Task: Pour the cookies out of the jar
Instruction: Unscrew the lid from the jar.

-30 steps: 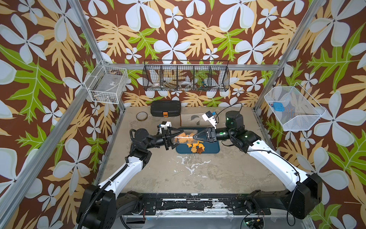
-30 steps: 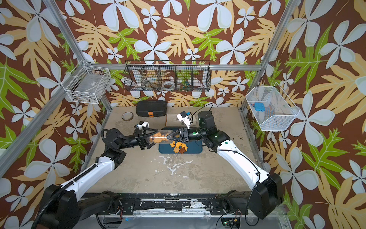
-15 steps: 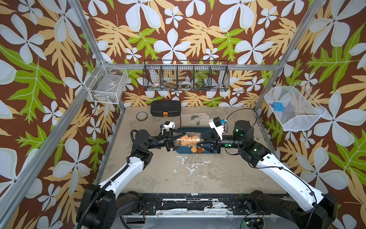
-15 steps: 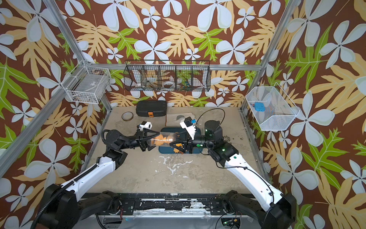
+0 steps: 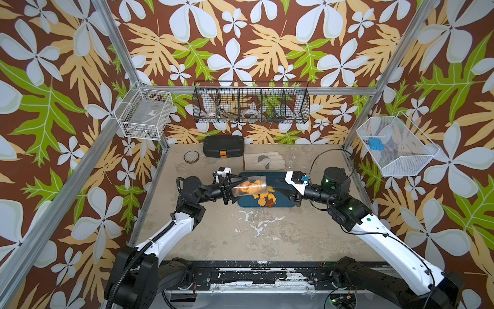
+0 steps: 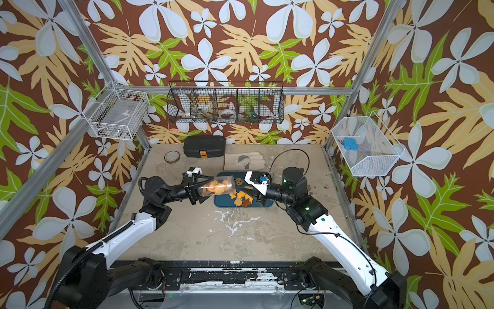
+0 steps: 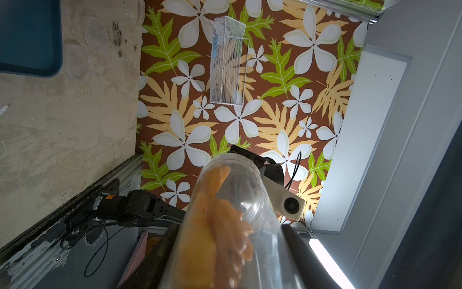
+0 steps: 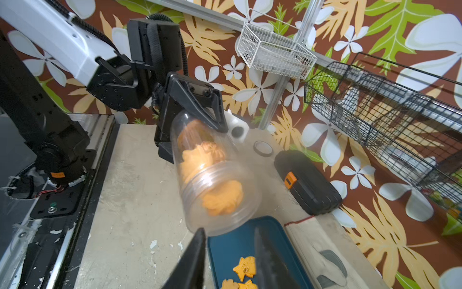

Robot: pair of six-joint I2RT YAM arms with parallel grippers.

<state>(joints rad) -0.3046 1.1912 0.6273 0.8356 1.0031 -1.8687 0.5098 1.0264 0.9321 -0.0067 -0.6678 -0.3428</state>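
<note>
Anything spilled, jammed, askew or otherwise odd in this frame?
The left gripper holds the clear jar on its side, mouth over the blue tray, yet a clump of cookies sits inside it instead of sliding out; several lie on the tray. White splatter marks stain the tabletop beside the tray.

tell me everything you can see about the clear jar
The jar is a clear plastic cylinder with screw threads near its open, lidless mouth. The left tool is clamped on its base end and holds it in the air, nearly horizontal, mouth about level over the end of the blue tray nearest the left arm. Several orange cookies sit inside, bunched toward the mouth; others lie on the tray below.
</note>
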